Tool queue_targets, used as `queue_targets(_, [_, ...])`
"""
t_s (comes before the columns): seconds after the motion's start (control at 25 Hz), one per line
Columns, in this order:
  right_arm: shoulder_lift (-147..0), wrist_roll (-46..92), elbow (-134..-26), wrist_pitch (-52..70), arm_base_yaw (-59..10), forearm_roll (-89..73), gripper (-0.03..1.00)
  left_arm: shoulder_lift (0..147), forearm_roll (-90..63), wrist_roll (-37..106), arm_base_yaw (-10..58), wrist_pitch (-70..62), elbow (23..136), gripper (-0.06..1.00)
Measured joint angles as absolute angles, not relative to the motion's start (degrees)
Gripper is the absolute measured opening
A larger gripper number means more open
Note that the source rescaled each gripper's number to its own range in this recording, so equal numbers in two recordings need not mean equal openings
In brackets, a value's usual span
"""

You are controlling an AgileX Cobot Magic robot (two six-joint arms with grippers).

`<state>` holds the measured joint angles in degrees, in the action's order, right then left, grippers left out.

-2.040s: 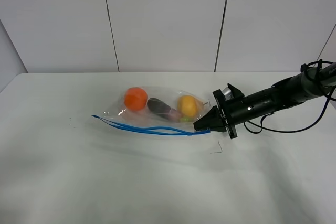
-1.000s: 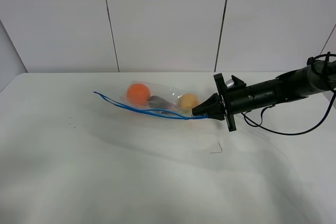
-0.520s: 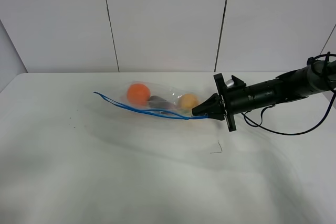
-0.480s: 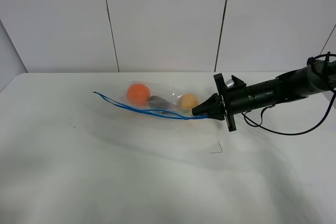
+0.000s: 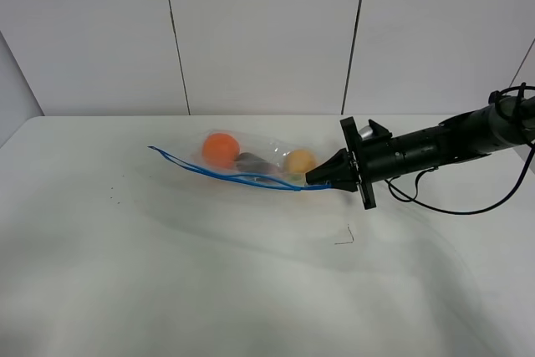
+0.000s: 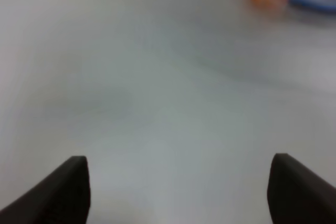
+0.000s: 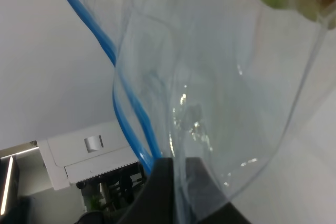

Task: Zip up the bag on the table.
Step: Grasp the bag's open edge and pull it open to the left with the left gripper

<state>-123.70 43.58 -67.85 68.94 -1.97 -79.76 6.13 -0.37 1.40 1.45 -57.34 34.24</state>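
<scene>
— Progress is asked about first: which step of the zipping is in hand?

— Anchoring of one end is judged to be in hand. The clear, crinkly plastic zip bag (image 5: 251, 163) is found at the far middle of the large white matte bench (image 5: 209, 273). A round orange fruit (image 5: 220, 149), a dark purple piece (image 5: 249, 160) and a round yellow fruit (image 5: 298, 160) are seen through it. Its blue zip strip (image 5: 226, 177) runs along the near edge. The two blue lines are seen parted toward the left, so the mouth is judged not yet closed.

— How is the right pincer (image 5: 316, 179) set?

— It is clenched on the right end of the blue zip strip, with clear film pinched between the jaws. That end appears to be held a little off the bench.

— And the left pincer (image 6: 178, 163)?

— It is spread wide, and nothing is held or touched by it. Only bare bench is seen between its fingers (image 6: 68, 192), with the bag blurred and well apart. It is not seen from the high camera.

— What is called for next?

— The left pincer would probably have to be brought to the strip just beside the held end. It would then be closed over both blue lines and drawn leftward against the anchored right end.
</scene>
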Motion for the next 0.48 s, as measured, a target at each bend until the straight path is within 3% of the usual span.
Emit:
queue_targets(0.28, [-123.7,43.6,-67.9,68.9,-2.0,-79.8,0.0,28.8,-0.4,3.6,1.5,-53.8,50.6,1.0])
queue_targets(0.48, [-123.7,43.6,-67.9,68.9,-2.0,-79.8,0.0,42.1,0.9,18.7,1.5,-53.4,58.5,1.0])
